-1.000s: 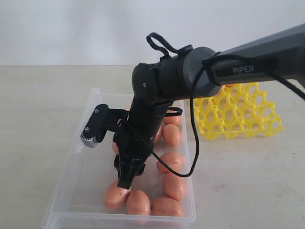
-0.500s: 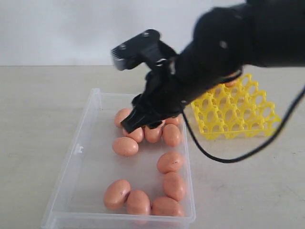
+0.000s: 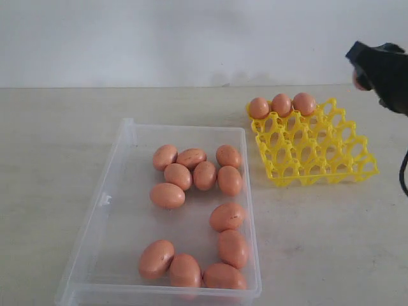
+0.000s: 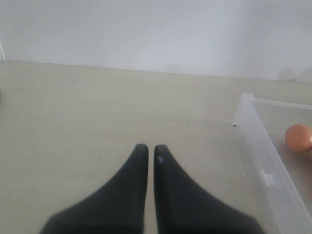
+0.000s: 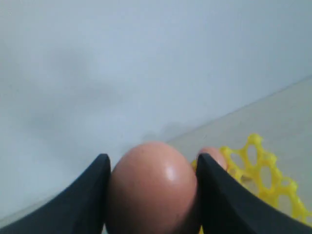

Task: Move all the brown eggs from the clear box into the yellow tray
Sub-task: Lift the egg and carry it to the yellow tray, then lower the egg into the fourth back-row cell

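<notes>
Right hand [image 5: 153, 158] grips one brown egg [image 5: 152, 195], held high off the yellow tray's [image 3: 319, 172] right edge, its front rows open. My left hand [image 4: 147, 148], closed, sits outside the clear box's [image 3: 121, 166] wall.

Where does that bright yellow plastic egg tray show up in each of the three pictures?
Exterior view: the bright yellow plastic egg tray sits right of the clear plastic box.
Left wrist view: not in it.
Right wrist view: tray just past the jaws gripping a brown egg.
Shared landmark: the plain white wall.
</notes>
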Robot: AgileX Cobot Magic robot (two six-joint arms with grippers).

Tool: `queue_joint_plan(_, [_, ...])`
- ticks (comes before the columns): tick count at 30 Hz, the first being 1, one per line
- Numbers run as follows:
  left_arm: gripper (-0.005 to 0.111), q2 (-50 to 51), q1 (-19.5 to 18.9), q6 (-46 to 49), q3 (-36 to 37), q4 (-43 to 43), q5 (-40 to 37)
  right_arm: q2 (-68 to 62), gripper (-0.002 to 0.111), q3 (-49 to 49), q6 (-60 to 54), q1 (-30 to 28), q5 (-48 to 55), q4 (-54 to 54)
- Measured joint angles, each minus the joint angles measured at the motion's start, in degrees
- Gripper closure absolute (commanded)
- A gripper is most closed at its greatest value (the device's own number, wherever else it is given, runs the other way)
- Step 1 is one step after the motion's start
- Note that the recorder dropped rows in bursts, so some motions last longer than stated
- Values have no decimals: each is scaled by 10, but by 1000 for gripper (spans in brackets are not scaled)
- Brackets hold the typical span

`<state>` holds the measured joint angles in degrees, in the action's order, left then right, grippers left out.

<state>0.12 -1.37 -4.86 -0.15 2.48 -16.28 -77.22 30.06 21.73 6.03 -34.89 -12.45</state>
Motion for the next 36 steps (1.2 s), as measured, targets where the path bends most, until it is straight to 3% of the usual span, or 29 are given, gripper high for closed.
queue_joint_plan(4, [103,0,0,0,0,0,0,-25,108,85,77,-92,-25,36])
queue_joint_plan(6, [103,0,0,0,0,0,0,-84,108,164,209,-146,-34,137])
queue_joint_plan(8, [103,0,0,0,0,0,0,-207,108,274,460,-204,-98,411])
queue_joint_plan(10, [103,0,0,0,0,0,0,-308,108,345,562,-229,-212,568])
queue_joint_plan(14, [103,0,0,0,0,0,0,-461,108,440,640,-255,-331,677])
queue_joint_plan(21, [103,0,0,0,0,0,0,-549,108,520,589,-276,-329,715])
queue_joint_plan(30, [103,0,0,0,0,0,0,-553,108,538,420,-276,-177,794])
queue_joint_plan(36, [103,0,0,0,0,0,0,-560,108,539,386,-276,-123,797])
